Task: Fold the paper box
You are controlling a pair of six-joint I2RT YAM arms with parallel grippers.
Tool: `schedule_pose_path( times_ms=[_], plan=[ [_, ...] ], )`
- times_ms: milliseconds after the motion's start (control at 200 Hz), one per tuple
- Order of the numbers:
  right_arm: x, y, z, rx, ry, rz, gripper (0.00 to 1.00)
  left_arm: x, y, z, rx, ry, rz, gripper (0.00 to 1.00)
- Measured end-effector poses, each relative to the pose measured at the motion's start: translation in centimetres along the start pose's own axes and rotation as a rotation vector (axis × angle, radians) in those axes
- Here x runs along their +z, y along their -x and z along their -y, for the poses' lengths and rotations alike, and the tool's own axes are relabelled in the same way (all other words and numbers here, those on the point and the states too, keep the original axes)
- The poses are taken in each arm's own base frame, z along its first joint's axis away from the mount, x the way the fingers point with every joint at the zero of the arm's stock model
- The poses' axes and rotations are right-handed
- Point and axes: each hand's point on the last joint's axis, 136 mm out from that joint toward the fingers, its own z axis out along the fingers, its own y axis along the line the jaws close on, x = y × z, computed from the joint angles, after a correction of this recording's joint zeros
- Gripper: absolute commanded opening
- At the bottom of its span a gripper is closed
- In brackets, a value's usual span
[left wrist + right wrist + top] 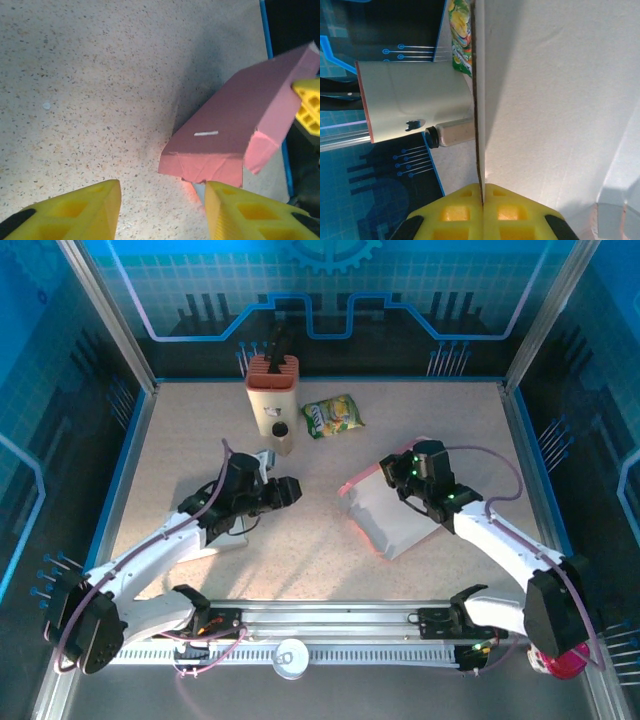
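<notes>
nearest, at six o'clock on the rail between the arm bases, sits a small round metal tin (291,657), clear of the work. further in, just to nine o'clock of the middle of the speckled beige desk (320,570), the left jaws hang partly apart with nothing between their yellow fingers (75,210). they are aimed at the task's thing, the pink paper box with a white inside (395,522), which lies at about three to four o'clock of the desk's middle. from the left wrist the box (235,125) is propped at a tilt, near end on the desk and far end lifted. the right jaws are pinched tight on the edge of one cardboard panel at the box's twelve o'clock side, their yellow fingers (455,212) meeting on the sheet. as i judge it, the fold is started but not yet finished. creases and one small end flap show, and the shell already stands as a box shape, with side and end walls raised and flaps to tuck. bare desk lies between the left jaws and the box, so nothing blocks that approach. farthest, at eleven to twelve o'clock, stand a beige knife block (272,390), a small dark-capped jar (281,438) just in front of it, and a green-yellow snack bag (333,416). all sit apart from the box, though a wide swing of the lifted panel might reach toward them.
</notes>
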Motion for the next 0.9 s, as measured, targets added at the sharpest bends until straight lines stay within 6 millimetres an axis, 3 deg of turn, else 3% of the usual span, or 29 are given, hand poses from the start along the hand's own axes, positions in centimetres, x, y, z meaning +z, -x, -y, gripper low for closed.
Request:
schedule_pose_path(
  times_ms=[140, 270, 490, 655, 900],
  plan=[
    [1.1, -0.4, -0.8, -0.010, 0.075, -0.027, 0.00, 1.3, -2.1, 0.5, 0.118, 0.005, -0.045, 0.36],
    [2.0, -0.9, -0.8, -0.015, 0.112, -0.066, 0.00, 2.9, -3.2, -0.2, 0.178, 0.035, -0.075, 0.40],
    [2.0, -1.3, -0.8, -0.020, 0.142, -0.088, 0.00, 3.4, -3.5, 0.7, 0.264, 0.055, -0.039, 0.52],
    [2.1, -1.4, -1.1, -0.022, 0.156, -0.094, 0.00, 4.1, -3.2, 2.4, 0.337, 0.068, -0.026, 0.56],
    [2.6, -1.3, -0.9, -0.002, 0.155, -0.105, 0.00, 4.0, -2.5, 2.7, 0.363, 0.094, 0.013, 0.59]
  ],
)
